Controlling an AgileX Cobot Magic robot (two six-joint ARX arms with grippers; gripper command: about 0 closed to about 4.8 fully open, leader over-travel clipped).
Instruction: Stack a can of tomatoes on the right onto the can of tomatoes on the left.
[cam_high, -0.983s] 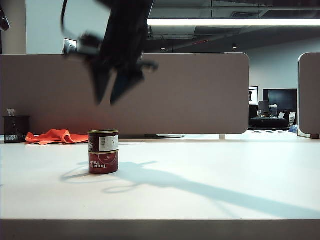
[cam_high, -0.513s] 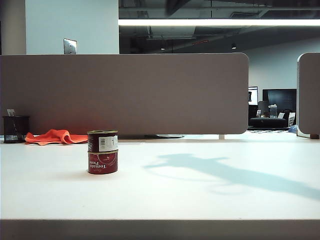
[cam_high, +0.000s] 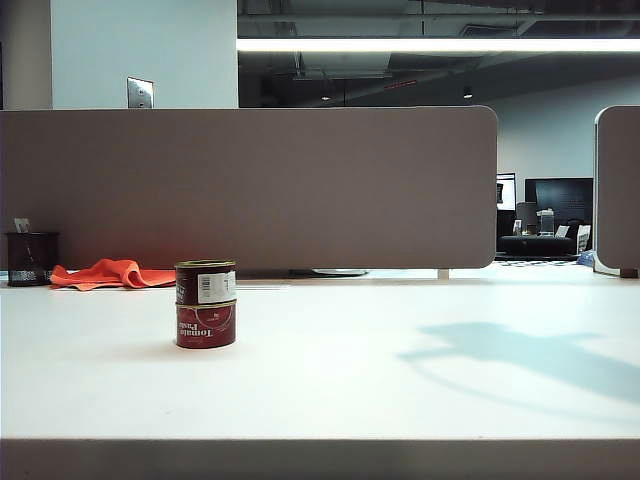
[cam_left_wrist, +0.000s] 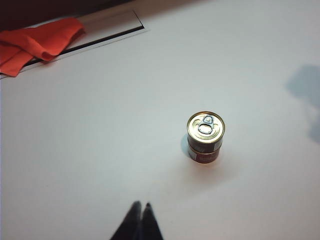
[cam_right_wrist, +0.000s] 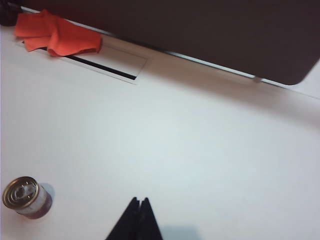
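Observation:
Two dark red tomato cans stand stacked on the white table left of centre: the upper can (cam_high: 206, 282) rests squarely on the lower can (cam_high: 206, 325). From above, the left wrist view shows the stack's gold pull-tab lid (cam_left_wrist: 206, 125). My left gripper (cam_left_wrist: 141, 205) hangs above bare table short of the stack, shut and empty. My right gripper (cam_right_wrist: 139, 200) is also shut and empty, high over the table well away from the stack (cam_right_wrist: 26, 197). Neither arm appears in the exterior view.
An orange cloth (cam_high: 110, 272) lies at the table's back left beside a black mesh pen cup (cam_high: 31, 258). A brown partition (cam_high: 250, 185) runs along the back edge, with a cable slot (cam_right_wrist: 102, 67) before it. An arm's shadow (cam_high: 520, 355) falls on the right.
The dark arm that hung over the stack a second ago has lifted out of the exterior view. Its shadow has slid across the table to the right. The stacked cans have stayed put.

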